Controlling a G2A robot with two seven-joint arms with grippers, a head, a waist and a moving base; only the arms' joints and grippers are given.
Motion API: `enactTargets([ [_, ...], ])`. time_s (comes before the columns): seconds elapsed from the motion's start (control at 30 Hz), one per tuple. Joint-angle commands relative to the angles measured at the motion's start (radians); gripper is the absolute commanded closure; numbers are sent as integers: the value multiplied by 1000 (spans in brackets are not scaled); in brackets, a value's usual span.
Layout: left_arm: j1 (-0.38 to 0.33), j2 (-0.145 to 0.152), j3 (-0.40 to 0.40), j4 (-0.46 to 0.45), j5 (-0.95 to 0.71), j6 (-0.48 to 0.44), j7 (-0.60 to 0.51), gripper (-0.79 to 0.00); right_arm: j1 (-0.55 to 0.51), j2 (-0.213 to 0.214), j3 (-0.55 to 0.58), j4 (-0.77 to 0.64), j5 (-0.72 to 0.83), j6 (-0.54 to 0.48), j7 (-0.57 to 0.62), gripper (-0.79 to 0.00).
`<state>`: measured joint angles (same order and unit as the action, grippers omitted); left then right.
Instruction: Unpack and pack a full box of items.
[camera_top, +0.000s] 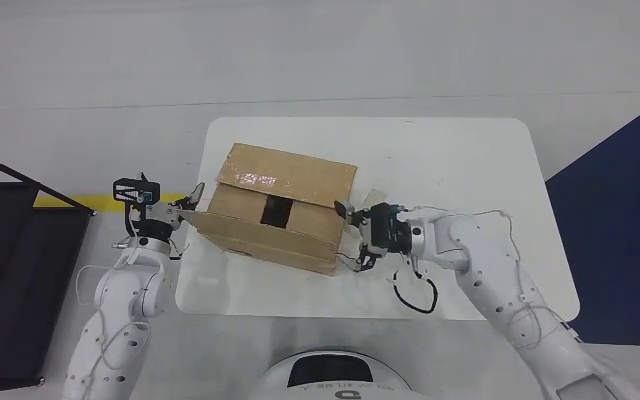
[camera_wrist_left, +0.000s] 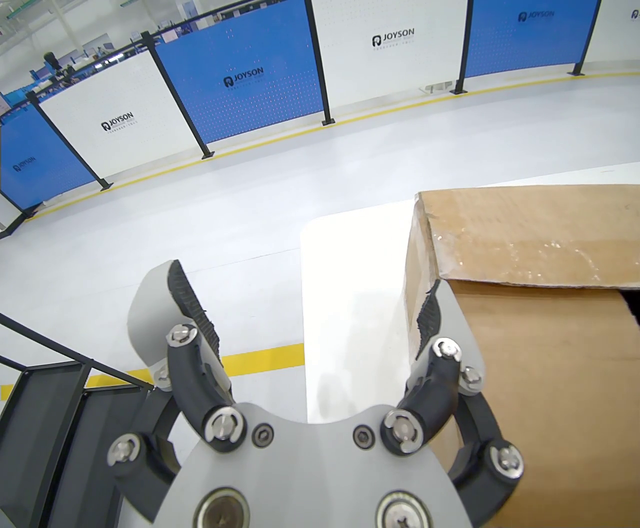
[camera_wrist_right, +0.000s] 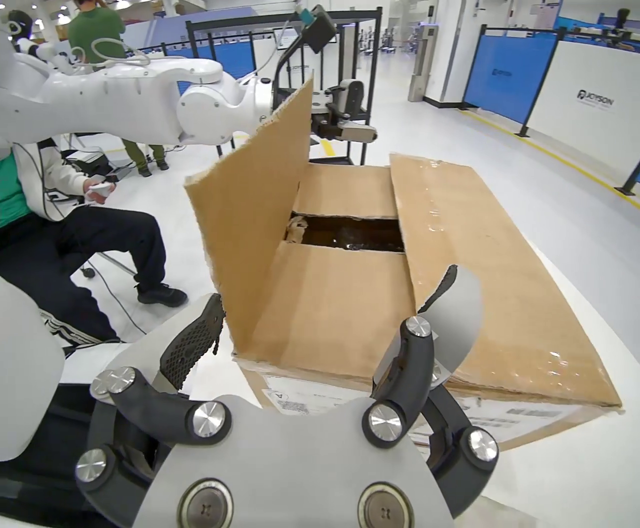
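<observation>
While the cardboard box (camera_top: 280, 210) sits toward the left edge of the table (camera_top: 450, 160), one flap (camera_wrist_right: 255, 200) raised, left gripper (camera_wrist_left: 305, 280) and right gripper (camera_wrist_right: 334, 287) flank its ends, fingers spread, empty; stiff board, contents unclear, probably heavy; flap edges offer the hold.

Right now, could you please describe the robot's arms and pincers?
The left arm and right arm are white, rounded segments; a thin black cable loops off the right. The left pincer and right pincer have curved silver fingers, black ribbed pads, black links, silver bolts.
</observation>
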<state>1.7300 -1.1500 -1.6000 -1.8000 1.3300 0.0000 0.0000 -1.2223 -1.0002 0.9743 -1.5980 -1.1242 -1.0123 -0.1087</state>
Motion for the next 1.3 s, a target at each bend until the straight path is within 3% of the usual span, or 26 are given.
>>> enactTargets([
  [0.0, 0, 0, 0, 0, 0, 0, 0, -785, 12, 26, -32, -15, -23, 0, -29, -785],
  [0.2, -1, -1, -6, 1, -12, 5, 7, -785, 23, 99, -101, -76, -190, 0, -150, -785],
  [0.5, 65, -6, -141, 26, -207, -23, 168, -785, 23, 163, -148, -123, -386, 0, -325, -785],
  [0.7, 28, -11, -191, 77, -348, 28, 54, -785, 33, 182, -187, -145, -490, 0, -378, -785],
  [0.87, -13, -9, -149, 64, -276, -1, -28, -785, 53, 189, -224, -139, -521, 0, -385, -785],
  [0.97, -22, -8, -113, 50, -238, -62, -38, -785, 68, 189, -244, -136, -512, 0, -371, -785],
  [1.07, -23, -4, -97, 44, -209, -179, -32, -785, 85, 188, -265, -121, -500, 0, -343, -785],
  [1.27, -29, 6, -107, 67, -205, -377, 13, -785, 120, 178, -291, -101, -431, 0, -264, -785],
])
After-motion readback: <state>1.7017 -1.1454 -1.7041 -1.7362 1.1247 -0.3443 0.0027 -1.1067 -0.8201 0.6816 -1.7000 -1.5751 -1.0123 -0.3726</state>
